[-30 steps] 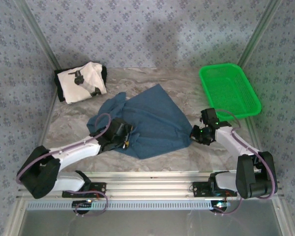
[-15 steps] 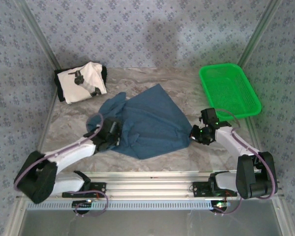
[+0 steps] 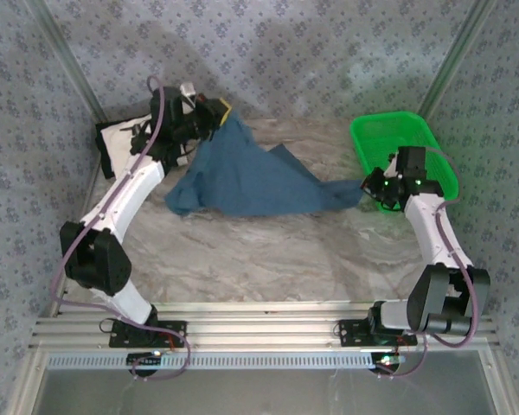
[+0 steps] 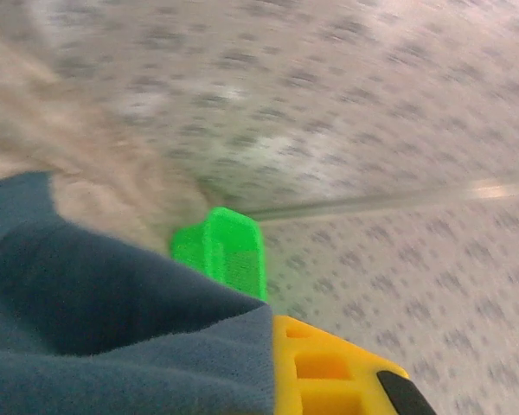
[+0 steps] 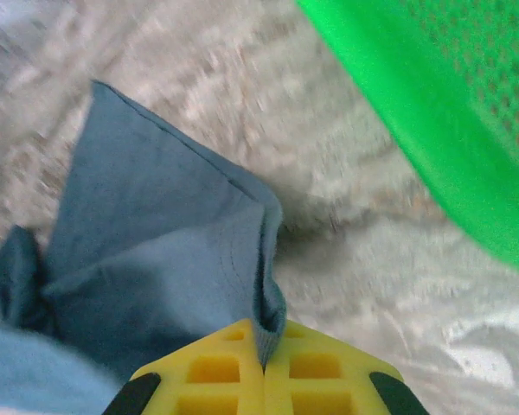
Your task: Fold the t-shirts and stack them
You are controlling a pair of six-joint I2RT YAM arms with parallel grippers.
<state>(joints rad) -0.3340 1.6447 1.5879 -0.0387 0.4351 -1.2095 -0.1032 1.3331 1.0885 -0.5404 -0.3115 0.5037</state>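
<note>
The left fingers are closed on one corner of the teal-blue t-shirt, holding it above the far left of the tabletop. The right fingers are clamped on the opposite edge of the same shirt, just left of the green basket. The shirt is stretched between the two grips. The white printed t-shirt lies at the far left corner, partly behind the left arm.

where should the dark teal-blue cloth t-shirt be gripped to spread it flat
Probably at two far-apart ends, from the outer sides, as the left pincer and right pincer hold the dark teal-blue cloth t-shirt now: it spans between them, bunched and sagging.
</note>
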